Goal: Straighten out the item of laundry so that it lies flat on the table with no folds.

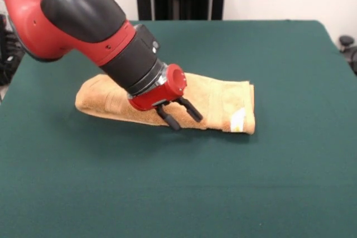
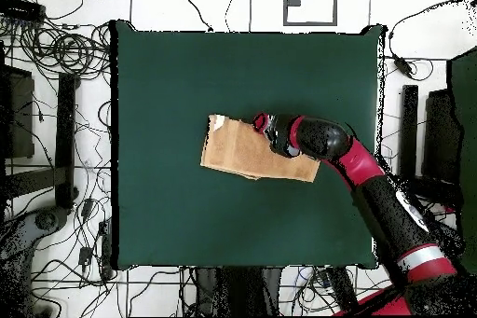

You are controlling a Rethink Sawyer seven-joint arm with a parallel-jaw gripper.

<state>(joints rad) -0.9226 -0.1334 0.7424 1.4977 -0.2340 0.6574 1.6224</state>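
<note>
The item of laundry (image 1: 223,101) is an orange-tan towel folded over into a long strip, lying slightly slanted in the middle of the green table (image 1: 279,182). Its white tag (image 1: 238,120) shows at the right end in the front view. My gripper (image 1: 187,122) hangs tilted over the towel's front edge near its middle, open, with nothing between the black fingers (image 1: 169,119). From above, the gripper (image 2: 262,124) sits at one long edge of the towel (image 2: 244,154), and the arm covers the towel's right end.
The red and black arm (image 2: 373,179) reaches across the right part of the table (image 2: 177,81) in the overhead view. Cables (image 2: 56,53) and stands (image 2: 65,137) lie on the floor around the table's edges.
</note>
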